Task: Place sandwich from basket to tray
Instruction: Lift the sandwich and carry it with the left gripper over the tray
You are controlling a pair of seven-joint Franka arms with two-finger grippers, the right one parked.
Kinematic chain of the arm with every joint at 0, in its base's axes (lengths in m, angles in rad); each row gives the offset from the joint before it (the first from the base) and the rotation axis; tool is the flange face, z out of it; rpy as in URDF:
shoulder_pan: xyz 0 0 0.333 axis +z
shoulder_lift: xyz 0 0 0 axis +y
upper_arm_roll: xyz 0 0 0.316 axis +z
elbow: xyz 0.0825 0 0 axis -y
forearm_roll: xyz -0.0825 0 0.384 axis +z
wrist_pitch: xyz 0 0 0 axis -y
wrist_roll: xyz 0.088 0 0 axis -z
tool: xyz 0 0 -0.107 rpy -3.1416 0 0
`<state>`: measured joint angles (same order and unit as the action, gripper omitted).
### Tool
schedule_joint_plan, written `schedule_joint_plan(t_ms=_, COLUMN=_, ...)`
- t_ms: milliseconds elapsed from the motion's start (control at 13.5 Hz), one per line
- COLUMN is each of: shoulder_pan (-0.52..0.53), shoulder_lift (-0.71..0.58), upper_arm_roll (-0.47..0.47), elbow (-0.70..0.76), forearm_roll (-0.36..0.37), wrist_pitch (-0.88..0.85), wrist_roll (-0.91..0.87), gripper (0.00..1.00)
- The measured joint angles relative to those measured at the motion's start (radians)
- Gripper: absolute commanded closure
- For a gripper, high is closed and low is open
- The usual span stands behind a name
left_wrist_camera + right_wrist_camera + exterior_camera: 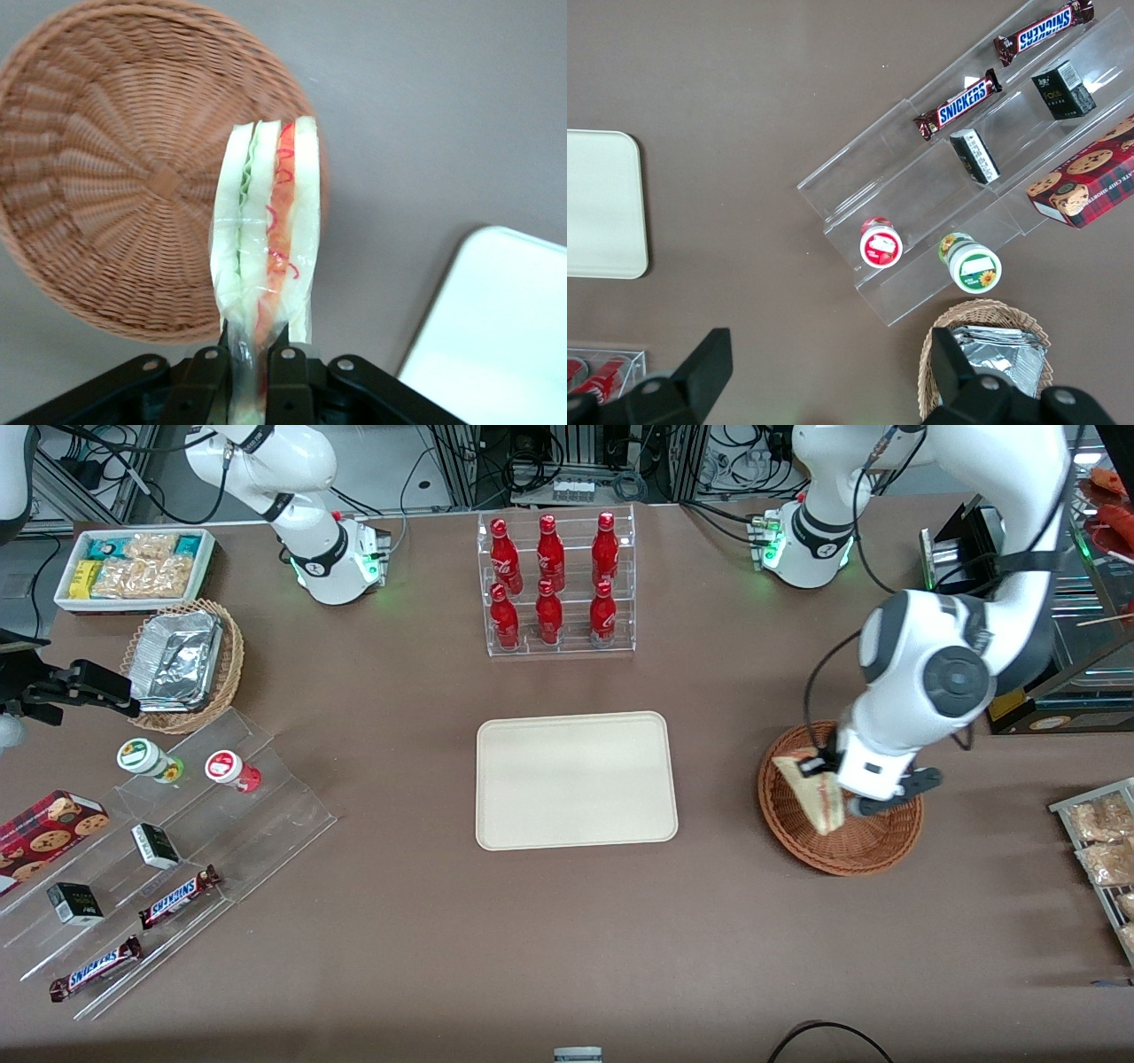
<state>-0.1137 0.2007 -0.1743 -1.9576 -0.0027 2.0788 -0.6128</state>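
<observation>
Brown laminate covers the table [567,957], photographed from the front as a snack-stand transfer gets under way. Nearest the camera, at lower left of the frame, 2 Snickers bars [180,896] lie on a clear stepped display [266,815], laid flat so their labels read.

At mid-frame sits the tray [576,781], cream-beige, low-rimmed and bare, set square to the table edge as the landing spot.

At right of the frame, level with the tray, the working arm's pincer [828,769] is clamped on the sandwich [811,790], which hangs over the basket [850,849] rather than resting in it. The wrist camera shows why the grip looks as it does: the 2 black fingers [205,376] pinch 1 narrow end of the wrapped wedge [266,239], so the red and green filling edge faces the lens and the bread sticks out over the basket rim [133,301]. The tray corner [496,328] is already in sight beside it, well apart from the sandwich. The lift looks done; the carry across remains.

Farthest back, 6 red bottles [551,580] stand upright in a clear rack [558,646].
</observation>
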Motion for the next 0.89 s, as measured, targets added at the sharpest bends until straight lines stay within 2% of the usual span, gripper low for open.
schedule_joint_plan(t_ms=372, shoulder_pan=-0.123, shoulder_lift=0.069, upper_arm_roll=-0.068, elbow=0.079, forearm_roll=-0.001, wrist_pitch=-0.006, wrist_roll=0.002, gripper=1.0)
schedule_joint_plan(t_ms=892, shoulder_pan=-0.305, shoulder_lift=0.32, upper_arm_roll=-0.072, elbow=0.315, forearm_roll=-0.001, wrist_pitch=-0.011, wrist_roll=-0.056, gripper=1.0)
